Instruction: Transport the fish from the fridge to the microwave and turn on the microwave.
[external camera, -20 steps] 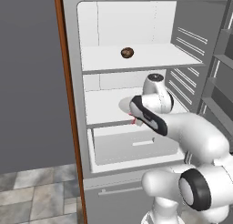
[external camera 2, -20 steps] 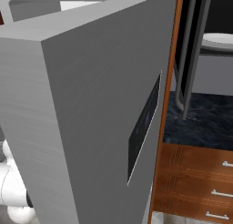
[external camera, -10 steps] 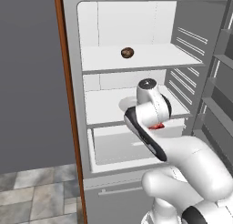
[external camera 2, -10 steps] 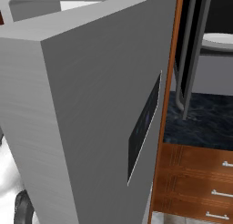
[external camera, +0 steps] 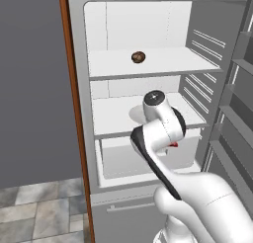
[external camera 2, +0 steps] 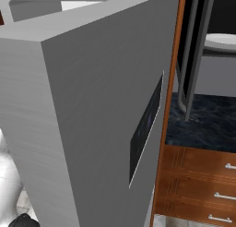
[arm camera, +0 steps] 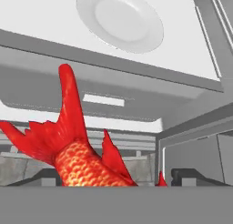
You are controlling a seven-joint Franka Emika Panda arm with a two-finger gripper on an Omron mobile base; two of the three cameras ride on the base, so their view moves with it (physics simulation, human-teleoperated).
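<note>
Reaching into the open fridge (external camera: pixel 197 49), the white arm (external camera: pixel 163 133) bends in front of the middle shelf (external camera: pixel 116 121) and the drawer (external camera: pixel 123 160) below it. A sliver of the red-orange fish (external camera: pixel 173 144) shows at the arm's lower edge, level with the drawer front. In the hand view the fish (arm camera: pixel 75 150) rises from the bottom edge, scaled body low and tail fin pointing up, close to the camera; the fingers themselves show on either side of it, but whether they pinch the fish cannot be told. Behind the tail lies a white plate (arm camera: pixel 120 20) on a white shelf. A round dark brown ball (external camera: pixel 138 57) rests on the top shelf. In the right base view the grey fridge door (external camera 2: pixel 92 120) stands open in the foreground, with wooden drawers (external camera 2: pixel 198 184) to its right.
</note>
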